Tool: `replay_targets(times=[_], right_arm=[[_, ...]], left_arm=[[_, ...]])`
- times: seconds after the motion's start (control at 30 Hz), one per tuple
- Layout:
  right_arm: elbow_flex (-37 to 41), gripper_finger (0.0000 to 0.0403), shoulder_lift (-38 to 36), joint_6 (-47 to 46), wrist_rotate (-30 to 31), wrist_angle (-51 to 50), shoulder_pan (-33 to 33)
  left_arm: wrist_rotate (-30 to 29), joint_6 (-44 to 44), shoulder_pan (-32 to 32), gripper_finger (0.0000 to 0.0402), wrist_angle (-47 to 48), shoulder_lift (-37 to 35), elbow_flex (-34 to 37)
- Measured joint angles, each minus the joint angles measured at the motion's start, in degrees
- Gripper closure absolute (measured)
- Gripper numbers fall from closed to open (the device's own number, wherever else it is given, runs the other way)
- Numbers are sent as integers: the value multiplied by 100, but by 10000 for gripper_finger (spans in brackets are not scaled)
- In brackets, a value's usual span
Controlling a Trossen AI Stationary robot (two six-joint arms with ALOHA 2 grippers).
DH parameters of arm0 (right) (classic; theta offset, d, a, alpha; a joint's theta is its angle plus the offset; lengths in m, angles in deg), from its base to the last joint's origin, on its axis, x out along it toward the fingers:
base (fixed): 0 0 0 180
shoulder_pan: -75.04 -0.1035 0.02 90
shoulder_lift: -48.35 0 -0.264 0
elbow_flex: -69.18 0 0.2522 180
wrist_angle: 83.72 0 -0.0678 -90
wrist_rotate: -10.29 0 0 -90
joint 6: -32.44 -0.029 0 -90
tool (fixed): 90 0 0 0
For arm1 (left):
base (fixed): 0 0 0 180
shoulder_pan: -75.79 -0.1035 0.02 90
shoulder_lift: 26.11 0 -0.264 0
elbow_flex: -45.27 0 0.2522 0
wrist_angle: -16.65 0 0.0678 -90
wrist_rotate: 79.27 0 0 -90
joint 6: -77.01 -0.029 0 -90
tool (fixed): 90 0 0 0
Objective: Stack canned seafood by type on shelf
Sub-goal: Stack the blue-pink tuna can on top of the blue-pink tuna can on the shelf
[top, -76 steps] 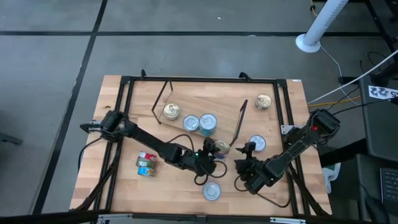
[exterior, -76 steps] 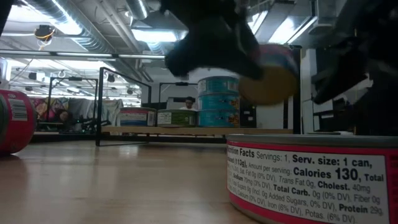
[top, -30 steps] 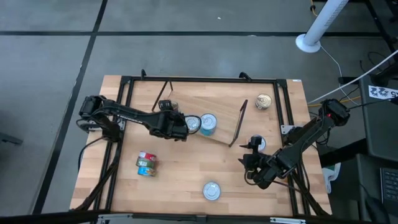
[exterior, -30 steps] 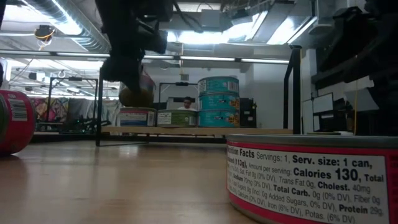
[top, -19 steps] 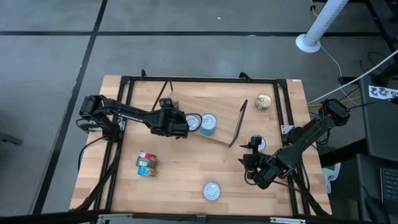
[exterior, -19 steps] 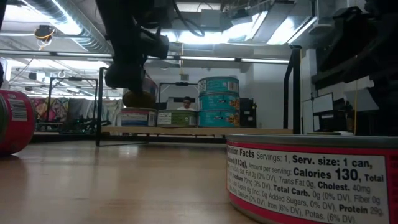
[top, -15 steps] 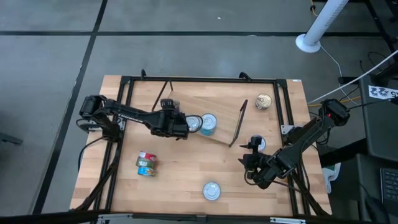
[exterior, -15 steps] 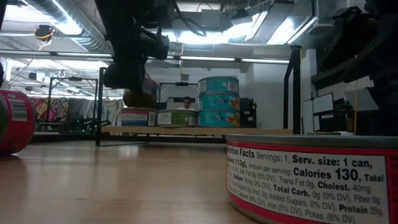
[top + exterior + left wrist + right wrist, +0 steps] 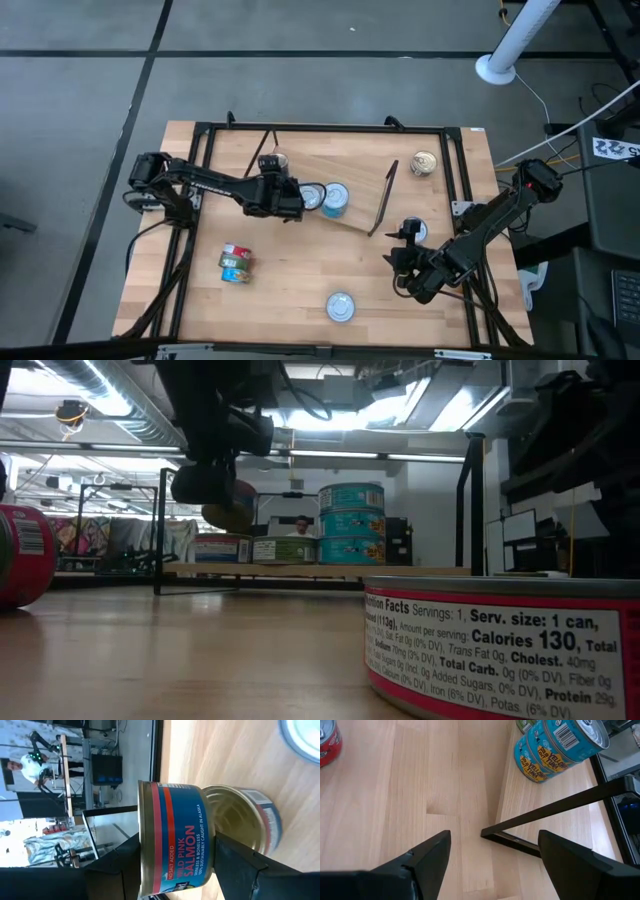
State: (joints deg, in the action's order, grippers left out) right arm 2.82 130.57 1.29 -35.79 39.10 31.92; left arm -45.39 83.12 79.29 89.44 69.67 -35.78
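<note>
A blue pink-salmon can (image 9: 172,840) hangs above the left end of the shelf (image 9: 350,170), with my left gripper (image 9: 287,197) shut on it. Just under it a like blue can (image 9: 247,820) stands on the shelf board; the low view shows them apart, held can (image 9: 232,510) over standing can (image 9: 220,548). Farther right on the shelf stand a green-labelled can (image 9: 285,548) and a stack of three teal cans (image 9: 350,523). My right gripper (image 9: 495,862) hangs open over bare table by the shelf's right leg (image 9: 545,810). My left gripper pinches the salmon can across its short height, one finger (image 9: 120,865) on its upper flat face (image 9: 141,847) and the other (image 9: 240,862) on its lower flat face (image 9: 210,847). The fingers come from the table's left, slanting down. The can is lifted clear and slightly tilted, its gold underside (image 9: 235,520) showing.
Loose cans lie on the table: a row of three, red, green and blue, at the near left, one (image 9: 340,307) near the front edge, one (image 9: 413,231) beside my right gripper, one (image 9: 425,163) at the far right. The shelf's black wire legs (image 9: 160,530) stand at both ends.
My left gripper has turned a lot at the wrist above the shelf's left end. The held can has tipped with it, so less of its gold underside shows in the low view. It stays clear of the blue can below. My right gripper has risen a little.
</note>
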Motion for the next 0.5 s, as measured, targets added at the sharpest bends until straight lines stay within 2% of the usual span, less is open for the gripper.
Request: replay_targets(times=[0.2,0.5], right_arm=[[0,103,0,1,0,-1,0],[0,103,0,0,-1,-2,2]], left_arm=[[238,2,-139,204,-15,0,0],[241,7,-215,204,-17,29,0]])
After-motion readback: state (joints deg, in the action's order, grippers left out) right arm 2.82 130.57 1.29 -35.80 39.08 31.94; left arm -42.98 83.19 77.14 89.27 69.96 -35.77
